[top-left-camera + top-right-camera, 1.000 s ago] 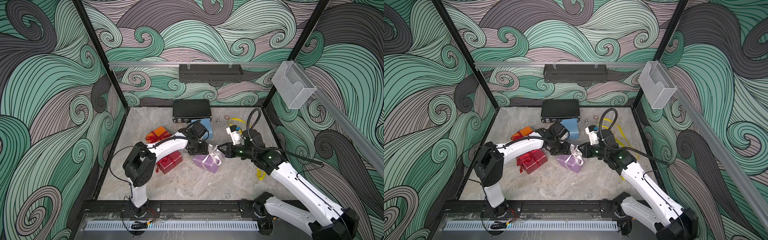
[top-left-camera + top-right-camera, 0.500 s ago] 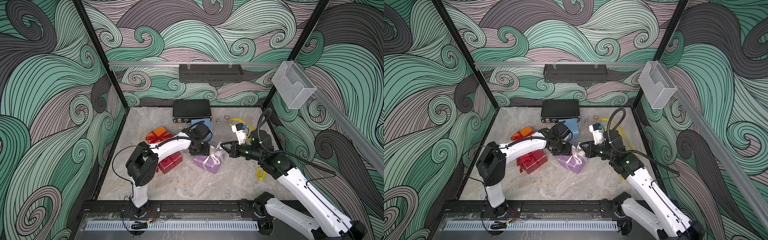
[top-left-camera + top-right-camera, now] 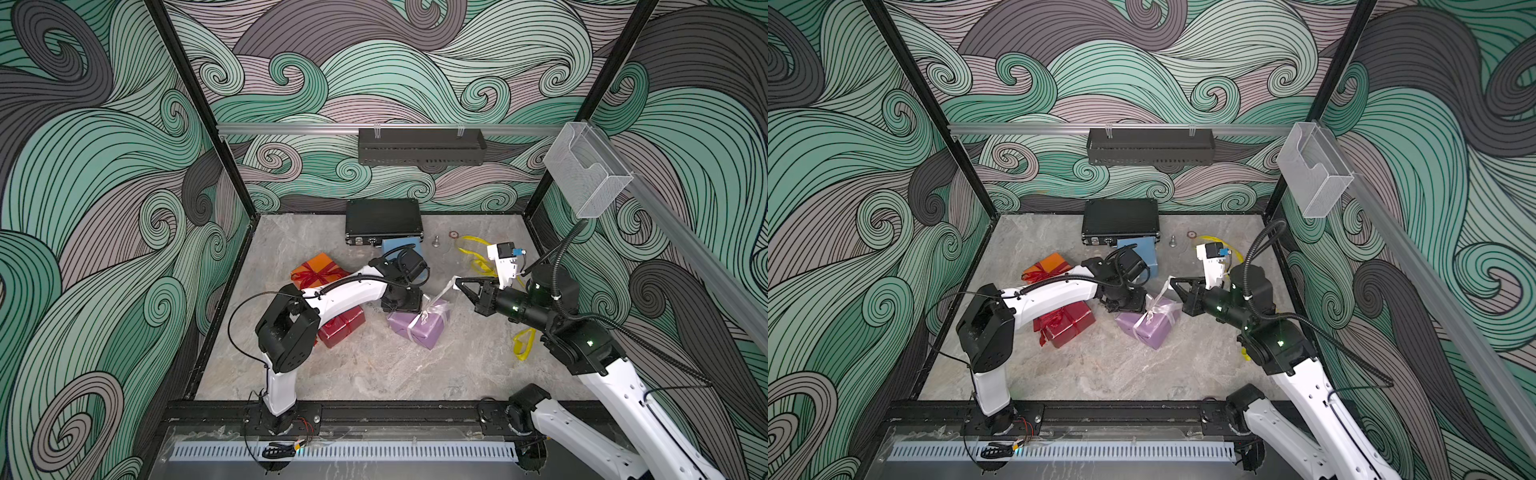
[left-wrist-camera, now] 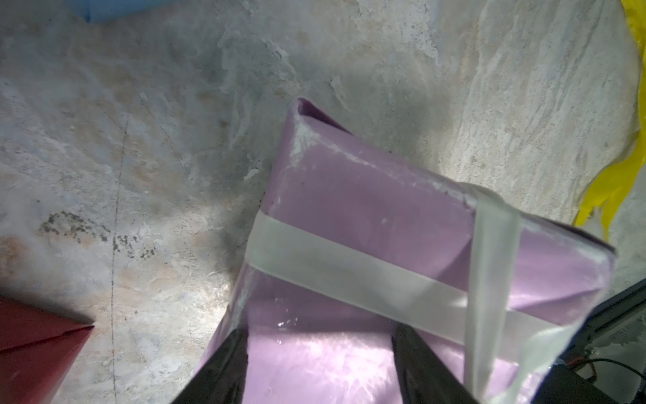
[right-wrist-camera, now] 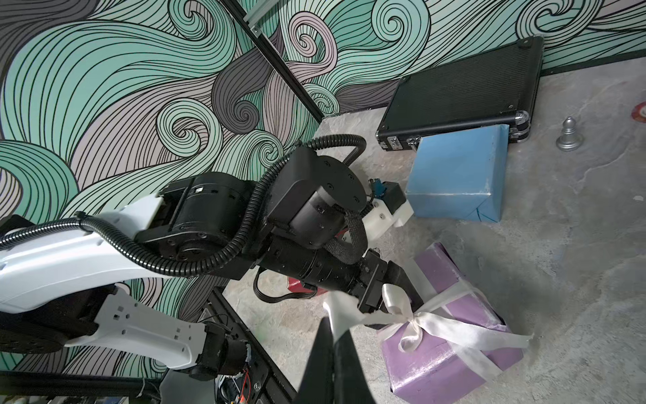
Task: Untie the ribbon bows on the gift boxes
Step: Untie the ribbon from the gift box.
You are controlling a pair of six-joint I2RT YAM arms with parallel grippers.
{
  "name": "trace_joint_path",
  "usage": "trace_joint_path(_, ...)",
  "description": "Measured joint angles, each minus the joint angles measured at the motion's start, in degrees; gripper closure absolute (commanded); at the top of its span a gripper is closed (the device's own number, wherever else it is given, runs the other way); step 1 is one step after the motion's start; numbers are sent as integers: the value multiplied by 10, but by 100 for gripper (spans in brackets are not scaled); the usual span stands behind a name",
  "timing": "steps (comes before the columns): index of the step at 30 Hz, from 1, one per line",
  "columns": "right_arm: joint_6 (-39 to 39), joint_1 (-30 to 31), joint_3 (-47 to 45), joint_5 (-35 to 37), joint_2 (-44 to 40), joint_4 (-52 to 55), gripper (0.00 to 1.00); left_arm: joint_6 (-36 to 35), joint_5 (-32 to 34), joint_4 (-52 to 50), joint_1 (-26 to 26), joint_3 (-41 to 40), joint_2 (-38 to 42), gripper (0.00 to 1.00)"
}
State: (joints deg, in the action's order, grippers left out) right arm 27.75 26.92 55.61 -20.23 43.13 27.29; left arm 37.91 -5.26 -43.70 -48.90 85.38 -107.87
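Holding 1 tail of silvery-white ribbon point(image 5: 414, 323): R gripper point(image 5: 330, 325) fully closed on it. L gripper point(image 4: 320, 330), jaws half-spread, clamps lilac box point(image 3: 419, 328) at table point(image 3: 374, 374) centre. Expect soft, slippery, light satin: grip tail near end, not loops.

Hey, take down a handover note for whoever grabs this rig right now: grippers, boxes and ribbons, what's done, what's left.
Left gripper: closed on a corner of the lilac box, steadying it on the table.
Right gripper: shut on a tail of the white ribbon, raised off the box.
Done: blue box is bare, beside the black case; yellow ribbon lies loose on the table.
Left: white ribbon's knot and one loop not yet pulled out; orange box and red box both have red bows tied.
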Motion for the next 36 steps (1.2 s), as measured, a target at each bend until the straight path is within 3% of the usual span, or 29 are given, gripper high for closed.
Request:
trace_joint_path(20,-18,-5,38,71,-68,35,100,0,24,-16,-16,18,-12,35)
trace_joint_path(36,-23,-5,121,153,-78,33,100,-5,33,-42,-16,43,-29,35)
